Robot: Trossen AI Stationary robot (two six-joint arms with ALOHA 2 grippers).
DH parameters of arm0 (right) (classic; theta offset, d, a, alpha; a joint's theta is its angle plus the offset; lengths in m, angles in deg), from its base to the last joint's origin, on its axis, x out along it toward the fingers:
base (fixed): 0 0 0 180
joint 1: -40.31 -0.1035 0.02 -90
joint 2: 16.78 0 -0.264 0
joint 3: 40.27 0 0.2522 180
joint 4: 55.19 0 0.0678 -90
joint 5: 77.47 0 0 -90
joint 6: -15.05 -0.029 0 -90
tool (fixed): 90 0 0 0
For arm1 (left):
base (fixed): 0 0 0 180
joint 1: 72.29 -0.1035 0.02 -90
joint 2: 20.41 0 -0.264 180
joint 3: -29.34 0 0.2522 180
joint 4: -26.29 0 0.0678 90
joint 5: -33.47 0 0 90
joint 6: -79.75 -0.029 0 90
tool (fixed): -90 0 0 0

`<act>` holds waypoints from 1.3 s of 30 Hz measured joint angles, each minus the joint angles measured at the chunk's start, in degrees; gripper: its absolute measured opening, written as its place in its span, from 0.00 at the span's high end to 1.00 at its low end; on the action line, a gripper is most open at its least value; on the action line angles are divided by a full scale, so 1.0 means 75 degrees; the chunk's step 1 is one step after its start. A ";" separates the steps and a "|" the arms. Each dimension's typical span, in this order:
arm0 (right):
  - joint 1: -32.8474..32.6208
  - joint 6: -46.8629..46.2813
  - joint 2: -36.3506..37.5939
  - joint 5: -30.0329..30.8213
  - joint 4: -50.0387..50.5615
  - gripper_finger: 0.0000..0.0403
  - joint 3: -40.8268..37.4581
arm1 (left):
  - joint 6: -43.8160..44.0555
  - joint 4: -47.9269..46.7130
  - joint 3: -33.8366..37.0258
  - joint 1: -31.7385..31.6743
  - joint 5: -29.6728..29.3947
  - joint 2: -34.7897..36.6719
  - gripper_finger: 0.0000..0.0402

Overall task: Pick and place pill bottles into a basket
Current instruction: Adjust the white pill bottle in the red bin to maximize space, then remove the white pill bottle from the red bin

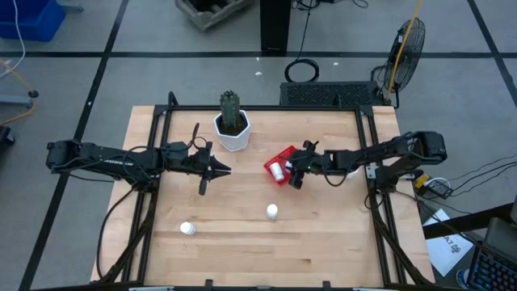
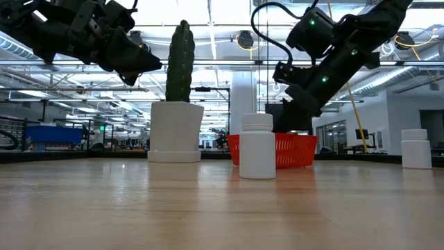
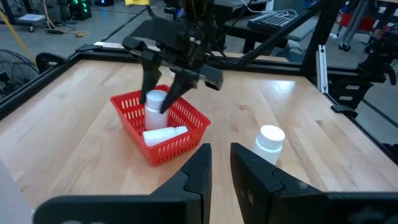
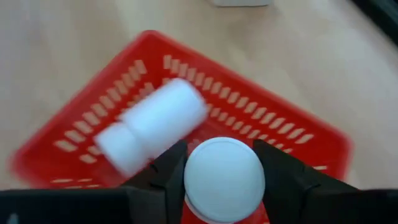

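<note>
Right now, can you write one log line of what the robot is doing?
right gripper: over basket, fingers around upright pill bottle | basket: another bottle lying inside | left gripper: shut, waiting beside cactus pot | table: two bottles left

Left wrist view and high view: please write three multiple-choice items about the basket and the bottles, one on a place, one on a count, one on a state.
1. Where is the right claw?
A. over the red basket
B. over the cactus
C. at the table's front edge

2. How many pill bottles stand on the bare table?
A. one
B. two
C. four

3. How does the free bottle in the basket rest?
A. on its side
B. upright
C. upside down

Key:
1 A: the right claw hangs over the red basket.
2 B: two pill bottles stand on the table.
3 A: the free bottle lies flat.
</note>
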 joint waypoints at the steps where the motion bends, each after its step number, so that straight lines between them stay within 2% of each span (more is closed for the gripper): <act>1: 0.0036 0.0038 0.0000 0.0125 0.0000 0.63 0.0000 | 0.0001 -0.0003 0.0000 0.0000 0.0000 0.0000 0.84; 7: 0.0440 0.0190 0.0000 0.0168 -0.0046 0.57 0.0000 | 0.0001 -0.0003 0.0000 0.0000 0.0000 -0.0001 0.84; 15: 0.0843 0.0352 0.0000 -0.0077 -0.0062 0.60 0.0000 | 0.0039 -0.0059 0.0000 -0.0002 0.0000 -0.0002 0.84; 26: 0.0816 0.0525 0.0031 -0.0071 -0.0146 0.42 0.0000 | 0.0068 -0.0163 0.0000 -0.0001 0.0000 0.0000 0.84; 32: 0.0615 0.0538 0.0756 -0.0084 -0.0138 0.39 0.0018 | 0.0065 -0.0161 0.0000 0.0000 0.0003 0.0000 0.84; 35: 0.0414 0.0281 0.1166 -0.0602 0.0454 0.40 0.0383 | 0.0041 -0.0163 0.0000 0.0000 0.0003 -0.0002 0.84; 37: 0.0375 -0.0287 0.1194 -0.1153 0.1322 0.41 0.0956 | 0.0011 -0.0163 0.0000 -0.0001 0.0001 -0.0001 0.84; 39: 0.0354 -0.0726 0.1095 -0.1296 0.2497 0.43 0.1705 | 0.0010 -0.0160 0.0000 -0.0001 0.0000 -0.0002 0.84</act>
